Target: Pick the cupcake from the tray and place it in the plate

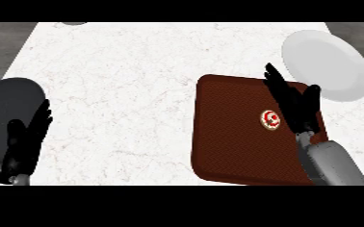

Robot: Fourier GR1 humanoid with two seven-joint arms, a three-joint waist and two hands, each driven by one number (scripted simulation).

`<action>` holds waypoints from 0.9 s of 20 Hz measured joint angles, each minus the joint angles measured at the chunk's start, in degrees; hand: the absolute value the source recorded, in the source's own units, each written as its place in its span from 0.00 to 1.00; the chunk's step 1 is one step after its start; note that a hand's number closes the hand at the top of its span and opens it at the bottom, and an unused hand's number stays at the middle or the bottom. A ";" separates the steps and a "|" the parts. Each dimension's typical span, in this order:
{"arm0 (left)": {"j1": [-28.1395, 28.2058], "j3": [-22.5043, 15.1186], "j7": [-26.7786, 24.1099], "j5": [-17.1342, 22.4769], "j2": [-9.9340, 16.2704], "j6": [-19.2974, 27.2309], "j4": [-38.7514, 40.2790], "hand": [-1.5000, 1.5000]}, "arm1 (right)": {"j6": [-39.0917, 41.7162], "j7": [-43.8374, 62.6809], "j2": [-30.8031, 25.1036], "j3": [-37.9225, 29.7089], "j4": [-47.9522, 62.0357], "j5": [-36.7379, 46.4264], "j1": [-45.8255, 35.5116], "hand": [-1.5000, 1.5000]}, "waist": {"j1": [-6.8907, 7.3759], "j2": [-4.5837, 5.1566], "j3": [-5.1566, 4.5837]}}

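head view, looking steeply down: the counter is white stone with faint reddish veining, and grey floor shows past its far corners. a dark grey round thing sits at the left edge, partly cut off, can't tell what it is.

containers: a brown tray with rounded corners lies on the right half of the counter, and a white plate sits just beyond its far right corner, running off the picture. the plate has nothing in it. the cupcake is on the tray, right of centre, seen from straight above so it's just a round red and white top with a pale rim, no long axis to speak of.

right hand is over the tray just beside the cupcake, fingers straight and spread, pointing away from the robot, not holding anything. left hand rests at the left edge, fingers relaxed and up.
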 measured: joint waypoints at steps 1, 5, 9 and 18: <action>-0.06 -0.47 0.39 -0.15 -0.71 0.13 -0.45 0.50 | 1.47 -0.59 -0.38 -0.53 0.24 -0.45 -0.85 1.00 | 0.05 0.05 0.22; -1.02 -3.04 0.61 1.51 -4.58 -1.29 -0.51 0.50 | 12.64 -5.88 -4.19 -3.87 -0.61 -5.43 -8.37 1.00 | 0.84 0.51 0.76; -2.40 -5.67 0.93 4.18 -8.76 -3.51 -0.83 0.50 | 17.27 -13.81 -11.82 -6.36 0.82 -0.38 -13.97 0.00 | 1.19 0.86 0.72; -4.77 -8.54 0.24 5.85 -13.93 -5.82 1.10 0.50 | 31.40 -42.02 -16.38 -14.53 25.15 0.43 -18.28 0.00 | 2.27 1.33 1.09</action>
